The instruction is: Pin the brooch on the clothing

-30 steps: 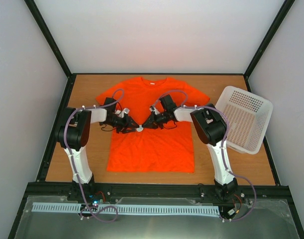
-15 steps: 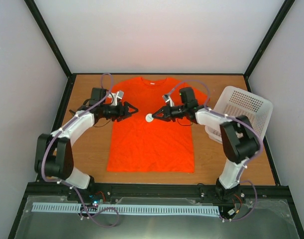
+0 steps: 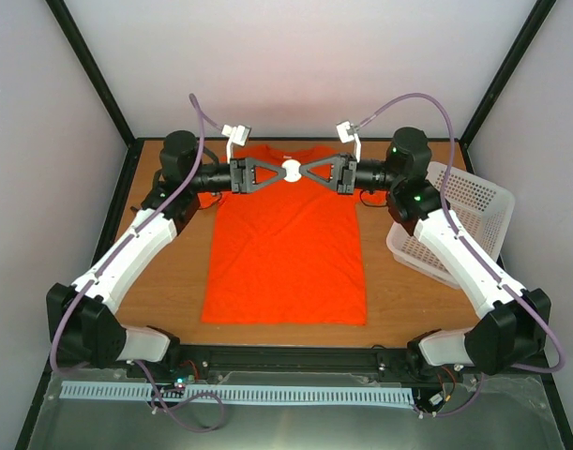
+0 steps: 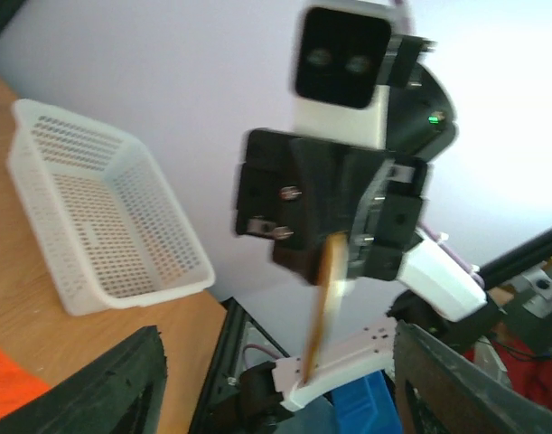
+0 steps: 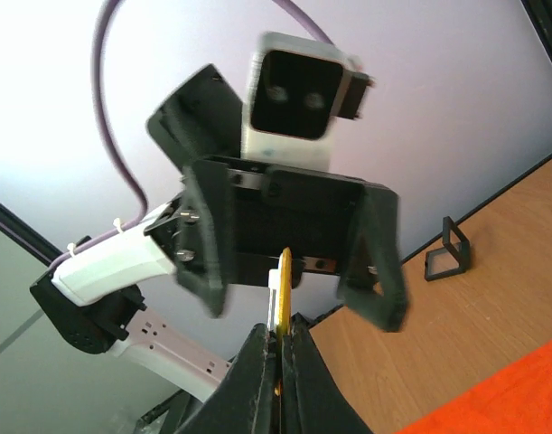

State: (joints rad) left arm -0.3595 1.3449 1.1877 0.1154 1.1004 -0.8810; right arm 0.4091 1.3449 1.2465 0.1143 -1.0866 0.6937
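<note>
Golden thin brooch (image 5: 283,271) (edge-on) clenched in right tool (image 3: 309,172), left tool (image 3: 272,172) spread open, flat orange T-shirt (image 3: 286,253)

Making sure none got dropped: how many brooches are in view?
1. The brooch is raised above the T-shirt's neckline, pinched edge-on by the right gripper, with the open left gripper facing it. None shows elsewhere, though fabric could hide one.

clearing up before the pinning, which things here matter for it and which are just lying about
For the job: brooch in the right gripper, orange T-shirt, open left gripper.
Lying about: white basket, small black open frame.
</note>
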